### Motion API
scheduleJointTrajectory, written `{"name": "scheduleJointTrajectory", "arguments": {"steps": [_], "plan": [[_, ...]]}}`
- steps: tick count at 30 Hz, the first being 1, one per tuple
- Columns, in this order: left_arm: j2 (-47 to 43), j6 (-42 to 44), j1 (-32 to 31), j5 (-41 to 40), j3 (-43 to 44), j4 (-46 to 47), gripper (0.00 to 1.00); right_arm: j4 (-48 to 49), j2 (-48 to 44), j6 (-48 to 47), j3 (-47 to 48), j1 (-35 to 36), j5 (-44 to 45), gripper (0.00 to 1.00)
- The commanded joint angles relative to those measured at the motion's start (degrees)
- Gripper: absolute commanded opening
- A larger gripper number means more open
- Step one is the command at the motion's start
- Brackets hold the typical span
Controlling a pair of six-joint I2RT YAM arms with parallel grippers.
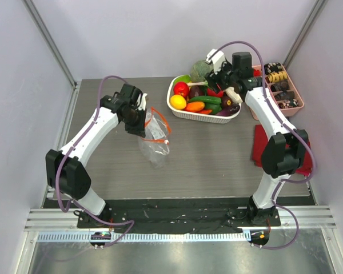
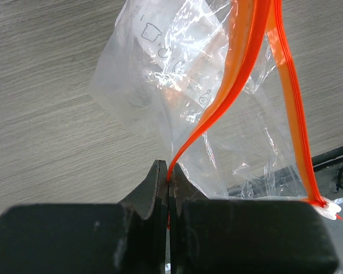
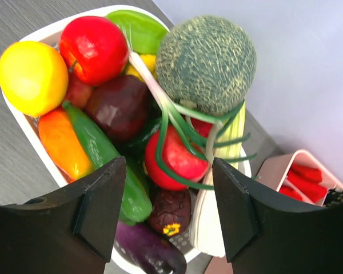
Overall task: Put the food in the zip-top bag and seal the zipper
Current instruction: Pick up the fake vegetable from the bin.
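The clear zip-top bag (image 1: 154, 140) hangs from my left gripper (image 1: 142, 121), which is shut on its orange-red zipper strip (image 2: 217, 108); the bag's mouth gapes open, its bottom resting on the table. The zipper's white end piece (image 2: 330, 211) shows at the right. The food fills a white basket (image 1: 201, 116): a grey-green round head (image 3: 206, 57), a red fruit (image 3: 94, 43), a long green cucumber (image 3: 100, 151), a yellow lemon (image 3: 31, 77) and others. My right gripper (image 3: 168, 211) is open, hovering just above the basket's food, over a red tomato-like piece (image 3: 174, 160).
A pink divided tray (image 1: 283, 88) with small pieces stands at the back right. A dark red cloth (image 1: 260, 145) lies on the right under the right arm. Purple walls close the back and sides.
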Motion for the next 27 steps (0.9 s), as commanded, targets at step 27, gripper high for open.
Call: {"name": "scheduleJointTrajectory", "arguments": {"steps": [27], "plan": [[1.8, 1.3, -0.2, 1.5, 2.2, 0.6, 0.0, 7.6, 7.8, -15.1, 4.1, 7.5, 11.4, 0.6]]}}
